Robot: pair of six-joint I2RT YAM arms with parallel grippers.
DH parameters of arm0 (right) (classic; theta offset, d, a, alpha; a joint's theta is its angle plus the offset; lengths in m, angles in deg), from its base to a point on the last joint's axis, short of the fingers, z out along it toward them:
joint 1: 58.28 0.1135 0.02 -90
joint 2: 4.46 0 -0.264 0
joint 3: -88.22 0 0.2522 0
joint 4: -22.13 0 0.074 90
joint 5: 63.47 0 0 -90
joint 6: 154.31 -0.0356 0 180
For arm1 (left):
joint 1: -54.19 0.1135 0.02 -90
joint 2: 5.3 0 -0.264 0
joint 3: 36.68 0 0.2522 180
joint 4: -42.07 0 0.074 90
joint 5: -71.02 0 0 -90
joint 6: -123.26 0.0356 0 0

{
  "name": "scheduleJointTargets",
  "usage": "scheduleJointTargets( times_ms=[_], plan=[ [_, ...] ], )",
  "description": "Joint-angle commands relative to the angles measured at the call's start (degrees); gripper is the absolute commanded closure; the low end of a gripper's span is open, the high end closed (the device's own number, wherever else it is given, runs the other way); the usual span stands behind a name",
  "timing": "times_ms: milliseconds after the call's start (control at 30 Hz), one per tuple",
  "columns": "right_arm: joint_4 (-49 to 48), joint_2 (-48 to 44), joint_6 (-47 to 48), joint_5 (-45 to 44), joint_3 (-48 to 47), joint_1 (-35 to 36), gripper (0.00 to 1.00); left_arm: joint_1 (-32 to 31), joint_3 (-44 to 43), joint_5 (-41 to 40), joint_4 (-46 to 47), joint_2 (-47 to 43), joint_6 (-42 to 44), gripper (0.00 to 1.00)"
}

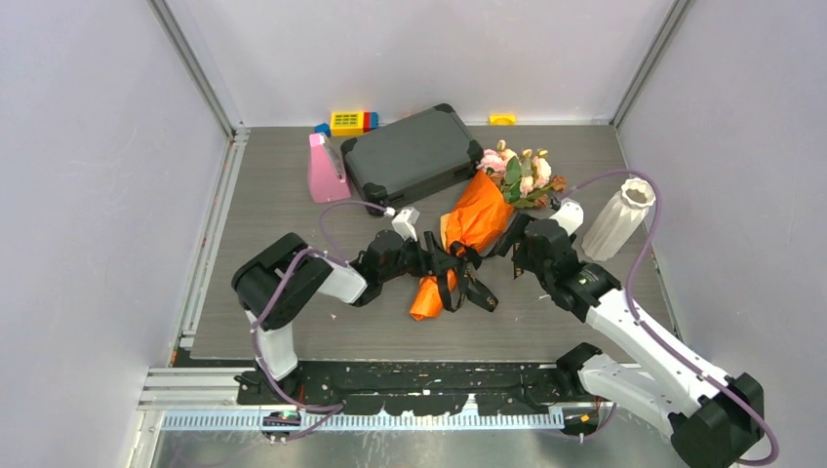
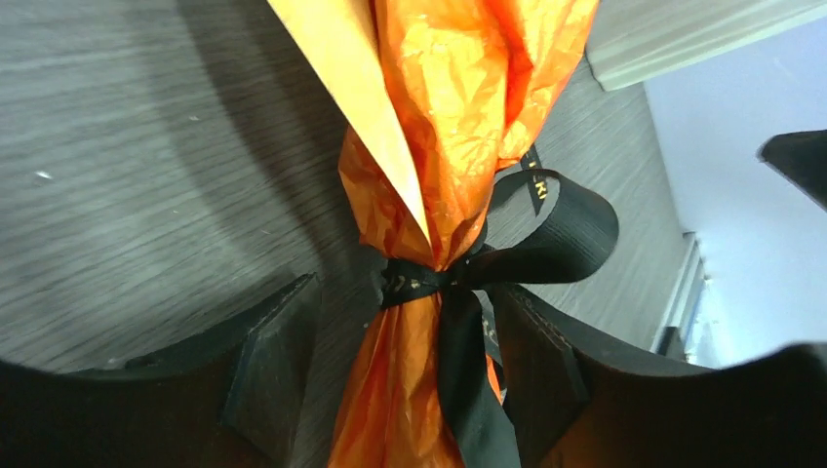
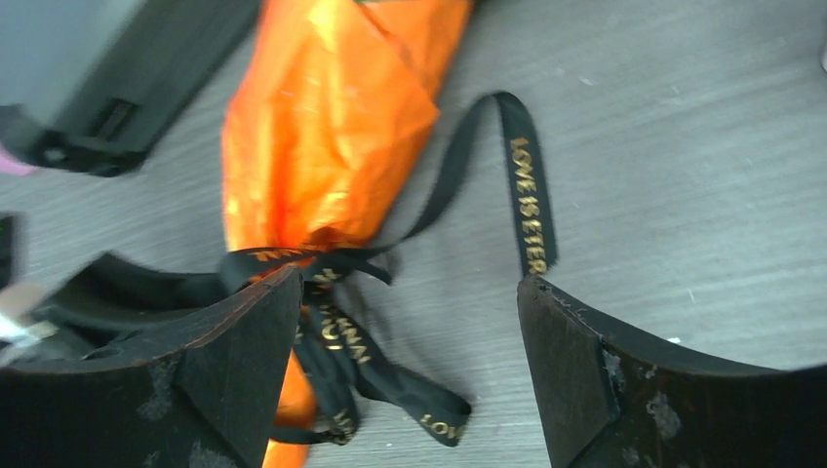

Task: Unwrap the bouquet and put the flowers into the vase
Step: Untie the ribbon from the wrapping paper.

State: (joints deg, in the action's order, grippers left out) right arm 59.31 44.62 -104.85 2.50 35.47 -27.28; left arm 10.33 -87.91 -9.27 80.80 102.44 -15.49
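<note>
The bouquet (image 1: 473, 219) lies on the table, its orange paper (image 2: 449, 97) cone tied with a black ribbon (image 2: 414, 280) printed in gold. The flowers (image 1: 522, 174), pink and peach roses, stick out of the wide end near the case. To the right, the white vase (image 1: 617, 219) stands upright. My left gripper (image 1: 451, 278) (image 2: 405, 331) is open and straddles the narrow neck just below the knot, with gaps on both sides. Beside the cone's right side, my right gripper (image 1: 512, 249) (image 3: 410, 331) is wide open over loose ribbon (image 3: 527, 185) tails and holds nothing.
A dark grey hard case (image 1: 414, 156) lies behind the bouquet, with a pink wedge (image 1: 327, 171) to its left. Coloured toy blocks (image 1: 351, 121) and a small yellow piece (image 1: 501, 119) sit along the back wall. Walls close in both sides.
</note>
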Motion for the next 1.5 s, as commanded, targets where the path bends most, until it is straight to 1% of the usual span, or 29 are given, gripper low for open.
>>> scheduleJointTargets(
  times_ms=[0, 133, 267, 333, 400, 500, 633, 767, 833, 900, 967, 1133, 1167, 1200, 1267, 1300, 1333, 1433, 1467],
  plan=[
    [0.4, 3.4, -5.8, -6.8, 1.7, 0.2, 0.15, 0.1, -1.0, -3.4, -12.4, -8.8, 11.6, 0.29],
    [-2.0, 6.8, -7.0, -9.0, 3.2, 0.1, 0.21, -1.2, -3.8, -5.4, -22.5, -13.0, 20.2, 0.23],
    [-8.7, 9.7, -7.1, -10.2, 6.6, -0.9, 0.22, -4.2, -8.5, -8.5, -32.1, -14.6, 31.4, 0.21],
    [-12.3, 12.2, -7.2, -8.6, 7.2, -2.6, 0.23, -4.7, -9.9, -9.1, -33.5, -15.0, 34.4, 0.19],
    [-14.1, 14.8, -7.0, -6.1, 7.1, -4.9, 0.23, -5.6, -11.0, -9.2, -33.7, -15.6, 37.7, 0.11],
    [-16.9, 18.3, -5.7, -2.8, 7.0, -7.9, 0.20, -7.2, -13.6, -8.7, -33.9, -15.5, 42.2, 0.08],
    [-19.8, 23.7, -4.3, 2.0, 5.4, -12.0, 0.19, -8.3, -19.7, -9.2, -37.7, -12.0, 45.2, 0.07],
    [-21.5, 28.5, -2.6, 5.2, 3.0, -14.0, 0.19, -9.5, -23.4, -14.1, -40.5, -9.5, 49.2, 0.05],
    [-21.3, 30.6, -1.6, 6.5, 1.5, -14.4, 0.19, -9.7, -24.1, -15.1, -41.4, -9.2, 51.3, 0.03],
    [-21.0, 32.6, -0.7, 7.8, 0.0, -14.9, 0.19, -9.6, -24.5, -14.9, -42.5, -9.1, 52.6, 0.03],
    [-20.7, 34.0, 0.3, 8.4, -1.2, -15.1, 0.19, -9.7, -24.9, -13.1, -44.1, -9.0, 53.6, 0.02],
    [-20.6, 36.9, 2.0, 9.0, -3.4, -15.3, 0.20, -9.7, -25.7, -10.4, -47.0, -8.0, 53.4, 0.03],
    [-20.6, 37.8, 2.4, 9.0, -3.7, -15.3, 0.21, -9.7, -25.7, -10.5, -47.1, -7.7, 53.3, 0.04],
    [-20.6, 38.7, 2.6, 9.0, -4.2, -15.3, 0.22, -9.6, -25.8, -10.7, -47.2, -7.5, 53.3, 0.10],
    [-20.5, 39.8, 3.0, 8.8, -4.9, -15.3, 0.28, -9.7, -26.0, -11.3, -47.3, -7.2, 53.2, 0.26],
    [-20.5, 40.2, 3.1, 8.6, -5.1, -15.3, 0.31, -9.6, -26.0, -11.8, -47.2, -7.2, 52.8, 0.33],
    [-20.6, 40.7, 3.1, 8.4, -5.4, -15.3, 0.33, -9.6, -26.0, -12.0, -47.0, -7.2, 52.4, 0.39],
    [-20.9, 41.6, 3.2, 7.8, -6.0, -15.3, 0.40, -9.6, -26.4, -12.6, -46.6, -7.9, 50.1, 0.53],
    [-20.8, 42.0, 3.2, 7.7, -6.3, -15.3, 0.42, -9.6, -26.6, -12.8, -46.4, -8.1, 49.2, 0.56]
  ],
)
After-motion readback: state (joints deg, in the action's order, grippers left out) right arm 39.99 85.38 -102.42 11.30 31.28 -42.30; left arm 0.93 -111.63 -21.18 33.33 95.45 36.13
